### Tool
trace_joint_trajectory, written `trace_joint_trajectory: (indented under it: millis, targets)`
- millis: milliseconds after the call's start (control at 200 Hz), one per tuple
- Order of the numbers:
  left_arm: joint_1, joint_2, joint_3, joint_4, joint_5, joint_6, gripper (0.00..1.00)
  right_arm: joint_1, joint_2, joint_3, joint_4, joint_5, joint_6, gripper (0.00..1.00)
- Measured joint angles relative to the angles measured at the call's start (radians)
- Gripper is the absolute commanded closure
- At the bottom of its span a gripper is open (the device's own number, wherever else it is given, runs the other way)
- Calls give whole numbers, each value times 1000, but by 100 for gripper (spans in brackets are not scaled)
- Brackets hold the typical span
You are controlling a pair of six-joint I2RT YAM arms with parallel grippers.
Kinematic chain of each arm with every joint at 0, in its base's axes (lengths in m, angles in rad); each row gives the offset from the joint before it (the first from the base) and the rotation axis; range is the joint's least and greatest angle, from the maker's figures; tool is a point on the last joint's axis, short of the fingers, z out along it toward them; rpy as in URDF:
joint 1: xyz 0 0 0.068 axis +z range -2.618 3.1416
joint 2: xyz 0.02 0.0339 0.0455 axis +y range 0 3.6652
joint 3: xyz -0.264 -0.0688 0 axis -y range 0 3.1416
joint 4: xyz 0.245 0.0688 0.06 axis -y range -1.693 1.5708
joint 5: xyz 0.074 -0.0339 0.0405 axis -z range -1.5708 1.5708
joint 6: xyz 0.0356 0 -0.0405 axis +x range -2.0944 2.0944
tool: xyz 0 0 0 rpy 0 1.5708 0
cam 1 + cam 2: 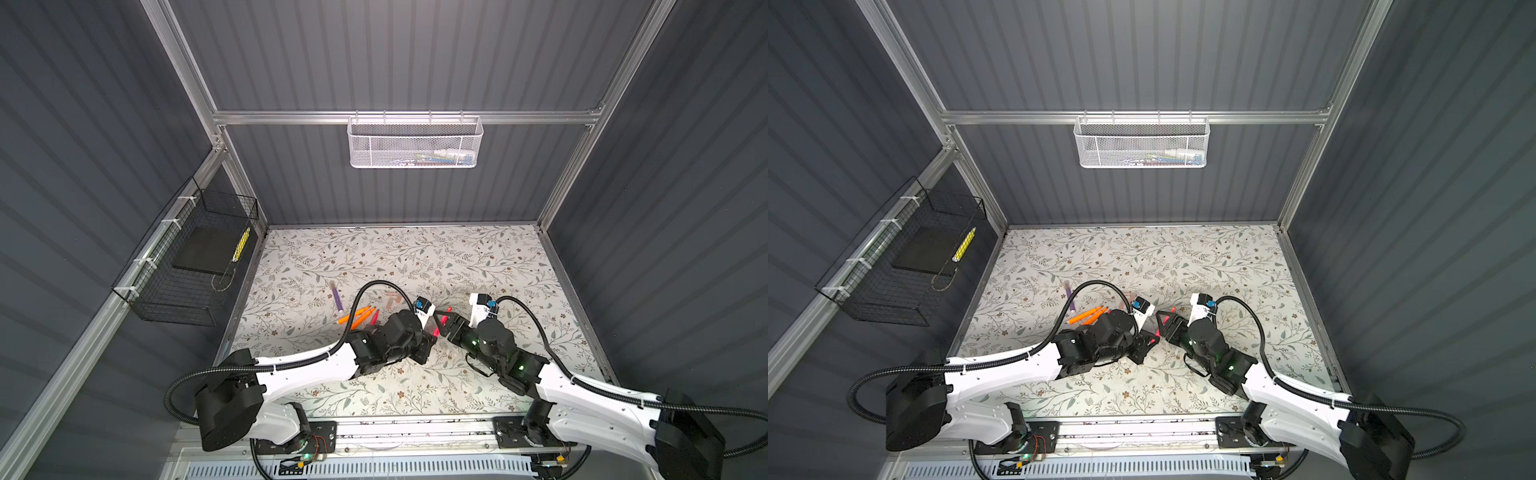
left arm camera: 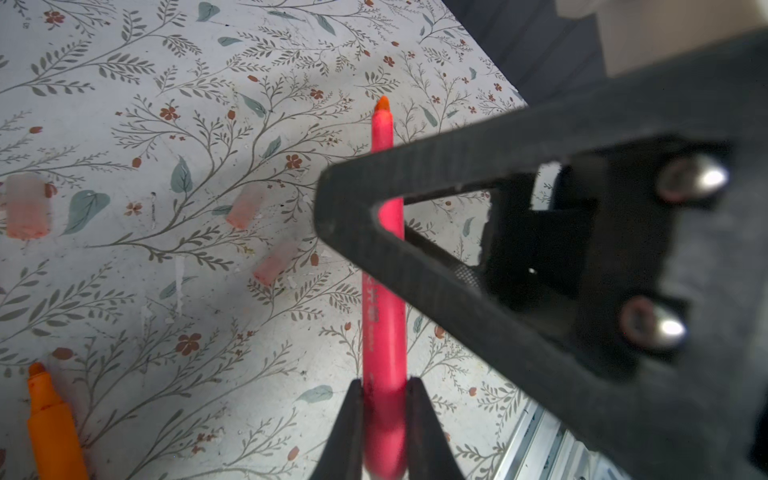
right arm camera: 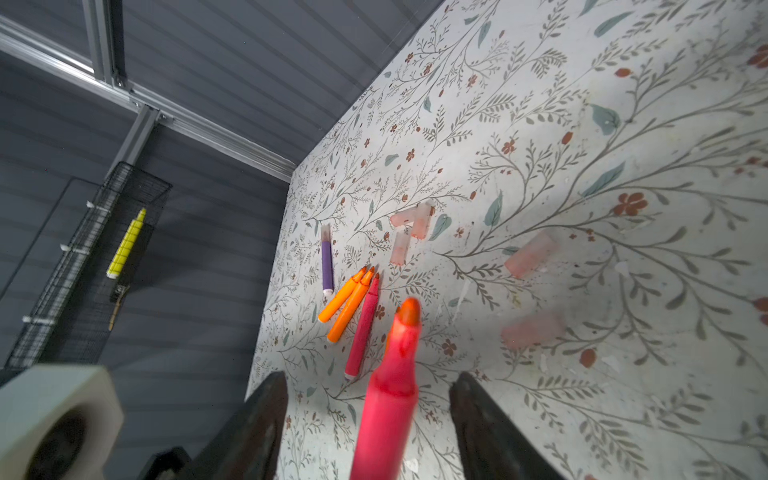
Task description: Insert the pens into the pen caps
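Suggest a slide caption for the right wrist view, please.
Open right gripper straddles the pink pen; spare pens and caps lie on the floral table.

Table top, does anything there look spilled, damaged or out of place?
Nothing looks spilled or broken. The table cover shows whitish scuffs near the pen caps; one pink pen is off it, in the left end effector.

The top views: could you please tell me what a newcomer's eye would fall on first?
The bright pink-red marker pen stands out, held over the middle of the floral table by the shut left pincer while the open right pincer straddles its tip end. Left of it in both top views lie orange marker pens, another pink-red pen and a purple pen, with pale pink translucent caps scattered nearby.
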Motion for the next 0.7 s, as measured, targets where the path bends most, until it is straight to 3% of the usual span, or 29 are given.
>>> trace_joint_trajectory:
  millis: [365, 470, 580, 700]
  targets:
    - [-5, -31, -31, 18, 14, 7, 100, 0, 15, 4, 20, 10, 0, 89]
    - [-5, -31, -33, 24, 13, 11, 100, 1, 15, 13, 32, 6, 11, 97]
    - [-5, -30, -33, 27, 9, 14, 85, 1, 22, 14, 35, 3, 17, 100]
    - [-5, -24, -33, 27, 4, 19, 76, 6, 33, 15, 38, 8, 25, 100]
